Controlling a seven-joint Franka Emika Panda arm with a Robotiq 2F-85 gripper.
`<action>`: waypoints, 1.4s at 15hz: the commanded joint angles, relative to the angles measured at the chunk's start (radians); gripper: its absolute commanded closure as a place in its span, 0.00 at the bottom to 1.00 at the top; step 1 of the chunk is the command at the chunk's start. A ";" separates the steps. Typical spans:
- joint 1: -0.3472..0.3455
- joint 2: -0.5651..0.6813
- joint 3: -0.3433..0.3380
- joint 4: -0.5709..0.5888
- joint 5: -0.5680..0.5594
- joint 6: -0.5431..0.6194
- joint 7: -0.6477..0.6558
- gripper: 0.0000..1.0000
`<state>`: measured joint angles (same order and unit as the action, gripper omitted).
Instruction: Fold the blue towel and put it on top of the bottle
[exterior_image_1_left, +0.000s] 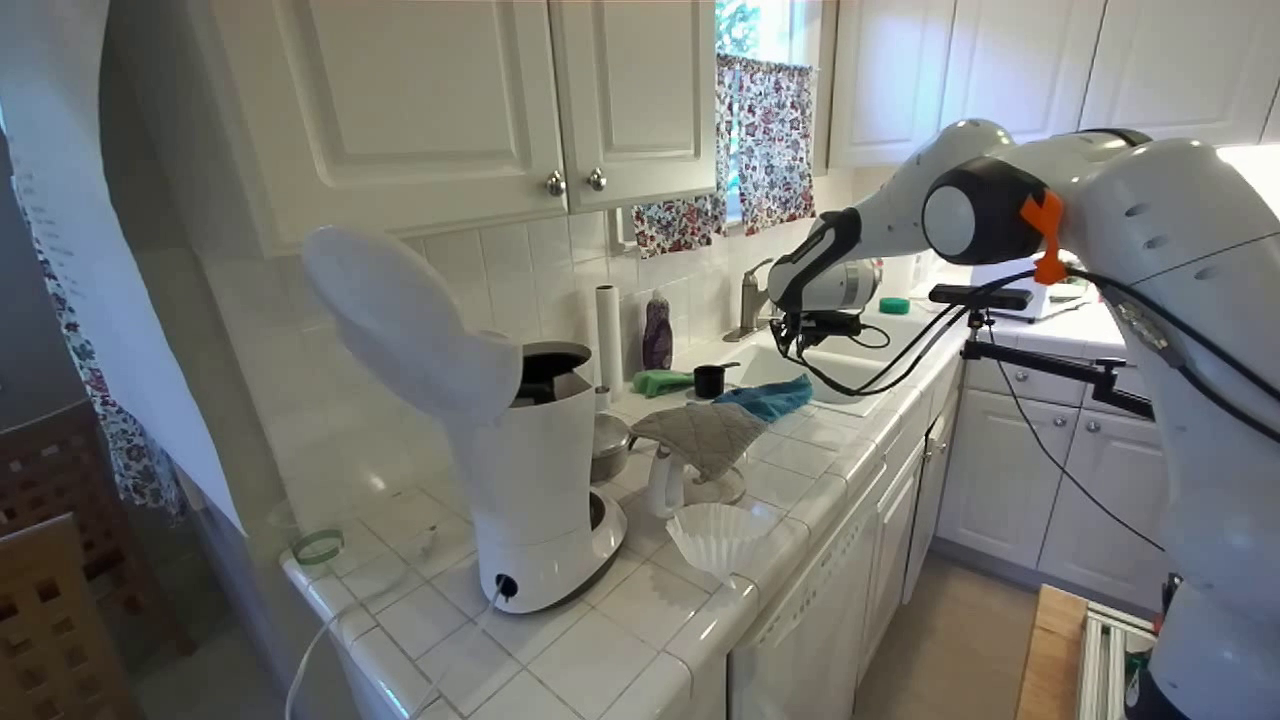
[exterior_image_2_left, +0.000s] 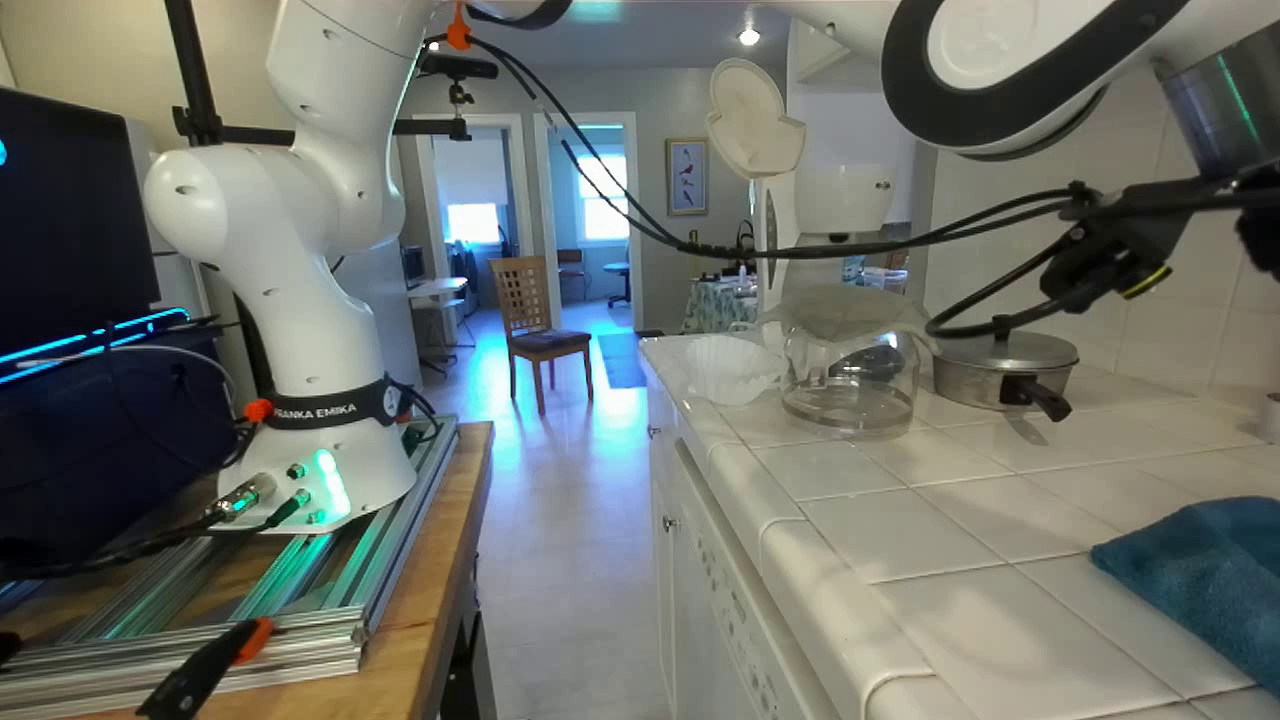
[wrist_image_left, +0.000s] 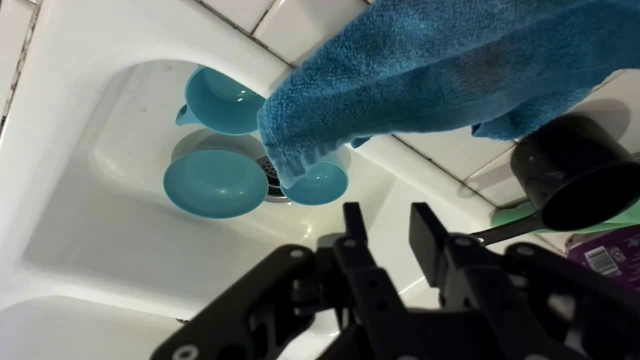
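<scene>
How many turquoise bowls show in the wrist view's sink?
3: a tabbed bowl uppermost, a left bowl beside the drain, a right bowl partly behind the blue towel, which may hide more.

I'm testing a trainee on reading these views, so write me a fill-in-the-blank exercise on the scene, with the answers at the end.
1. In the wrist view, the blue towel hides part of the rim of the white ____.
2. In the wrist view, ____ turquoise dishes are visible.
3. In an exterior view, the bottle near the upright white roll is ____ in colour.
4. In the wrist view, the jaws are not shut but ____.

Missing words: sink; three; purple; open.
</scene>
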<state>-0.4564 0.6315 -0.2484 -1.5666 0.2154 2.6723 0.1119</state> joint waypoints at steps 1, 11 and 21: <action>-0.005 0.025 0.000 0.046 0.004 -0.005 0.023 0.37; -0.019 -0.033 0.063 -0.003 0.043 -0.082 -0.030 0.00; -0.005 0.001 0.088 0.004 0.029 -0.147 -0.083 0.00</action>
<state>-0.4489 0.6251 -0.1754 -1.5643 0.2315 2.5520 0.0760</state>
